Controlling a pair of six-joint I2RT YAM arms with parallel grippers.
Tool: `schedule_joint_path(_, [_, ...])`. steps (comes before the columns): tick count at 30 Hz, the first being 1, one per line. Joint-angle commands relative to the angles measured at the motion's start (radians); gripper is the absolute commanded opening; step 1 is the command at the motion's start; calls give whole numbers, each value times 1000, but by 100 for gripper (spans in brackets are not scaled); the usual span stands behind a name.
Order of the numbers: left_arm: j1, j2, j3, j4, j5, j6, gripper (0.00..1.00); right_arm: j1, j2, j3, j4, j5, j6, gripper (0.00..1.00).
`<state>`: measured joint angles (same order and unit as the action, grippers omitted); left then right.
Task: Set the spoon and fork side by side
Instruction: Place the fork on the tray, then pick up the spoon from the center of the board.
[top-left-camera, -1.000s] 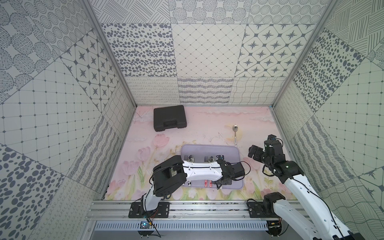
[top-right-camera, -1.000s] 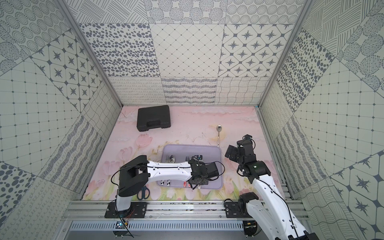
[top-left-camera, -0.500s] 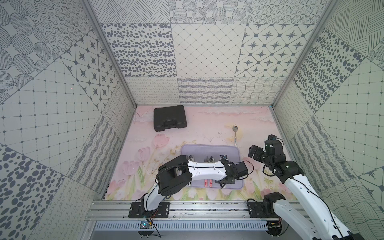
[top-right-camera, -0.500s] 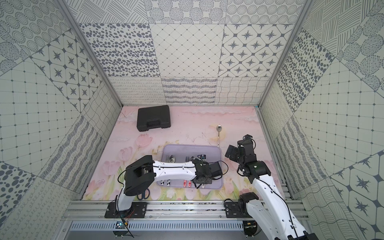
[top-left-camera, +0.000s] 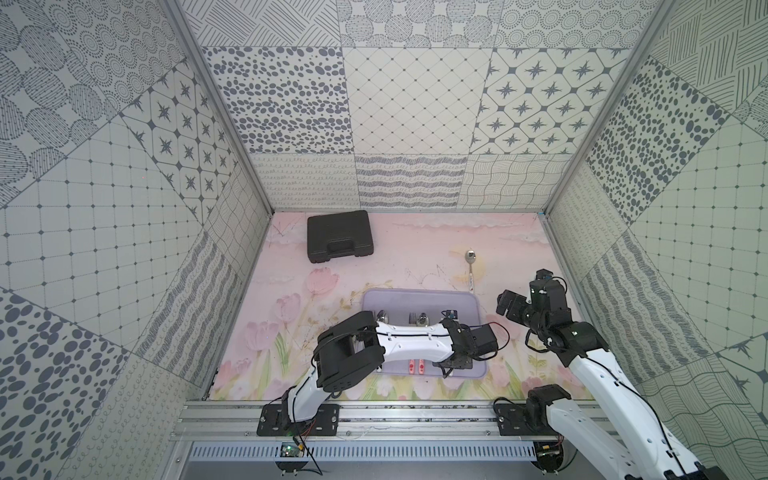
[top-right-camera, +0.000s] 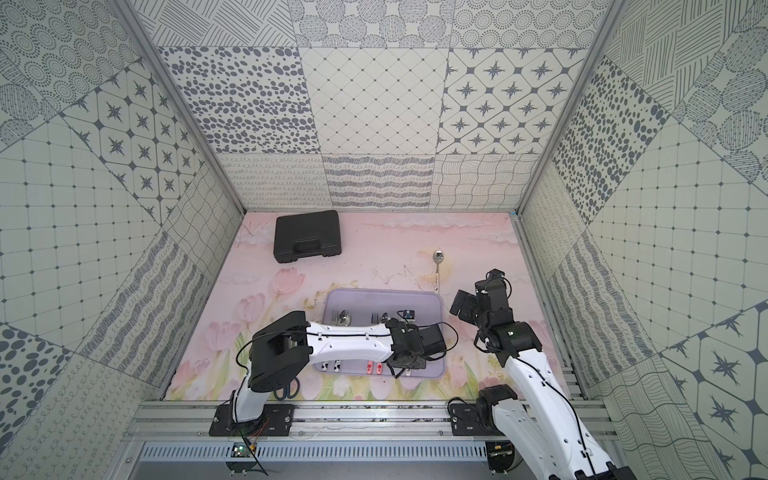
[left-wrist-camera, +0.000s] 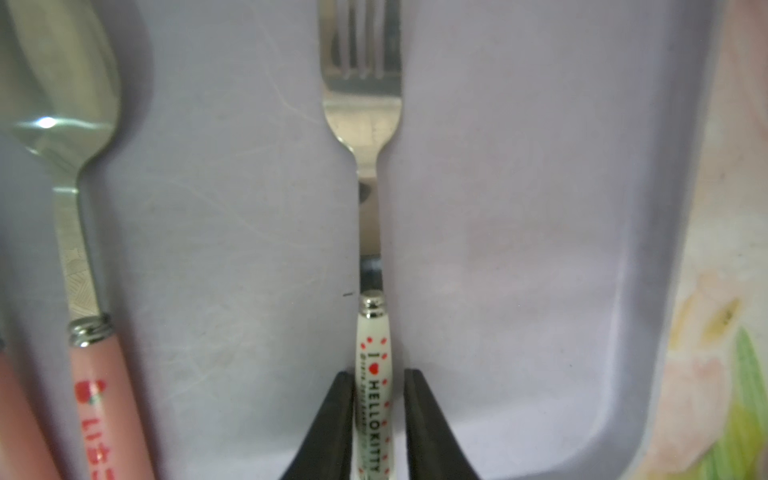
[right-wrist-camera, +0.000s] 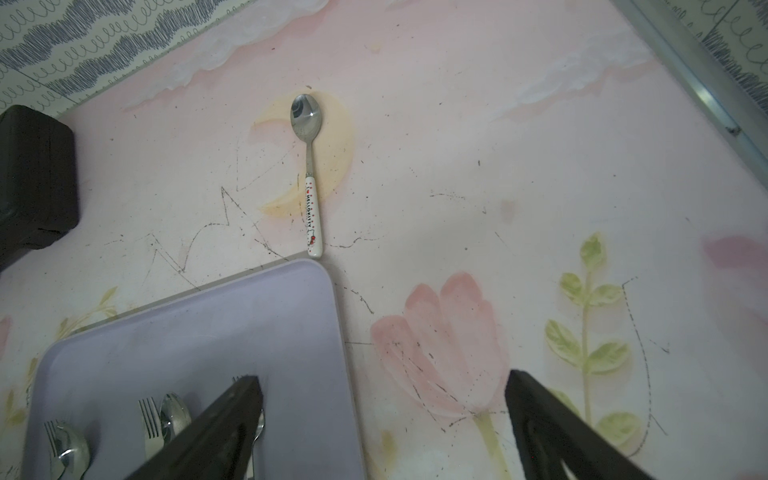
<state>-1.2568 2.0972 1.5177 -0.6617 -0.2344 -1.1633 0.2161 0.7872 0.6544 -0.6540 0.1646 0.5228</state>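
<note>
The white-handled fork (left-wrist-camera: 370, 232) lies on the tray (left-wrist-camera: 519, 208), the left gripper (left-wrist-camera: 376, 384) narrowly parted around its handle. Its matching spoon (right-wrist-camera: 312, 212) lies on the counter (right-wrist-camera: 457, 166) off the tray's corner, not yet alongside; the right gripper (right-wrist-camera: 383, 377) hangs wide, empty.

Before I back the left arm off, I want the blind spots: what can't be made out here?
- Fork handle's end: cut off by the left wrist view's edge, between the left gripper jaws.
- Middles of the cutlery on the tray: covered by the left arm in both top views.
- Scissors: mostly under the left arm in a top view.
- Tray's near half, right wrist view: behind the right gripper, past the edge.
</note>
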Motion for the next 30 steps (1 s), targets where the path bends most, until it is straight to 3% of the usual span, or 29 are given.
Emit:
schedule_joint_path(1, [-7,-22,-26,17,61,33,34,-5,4,-4,38,3,-16,97])
schedule_joint_path(11, [-8,-136,-94,97,33,103,49,-4,54,4,94,-72,-37,96])
schedule_joint_path(21, [5,-268,-120,87,-62,228,54,-4,319,79,185,-107,-69,87])
schedule_joint_path(30, [101,-428,-245,134,-67,322,60,3,521,188,188,-114,-73,78])
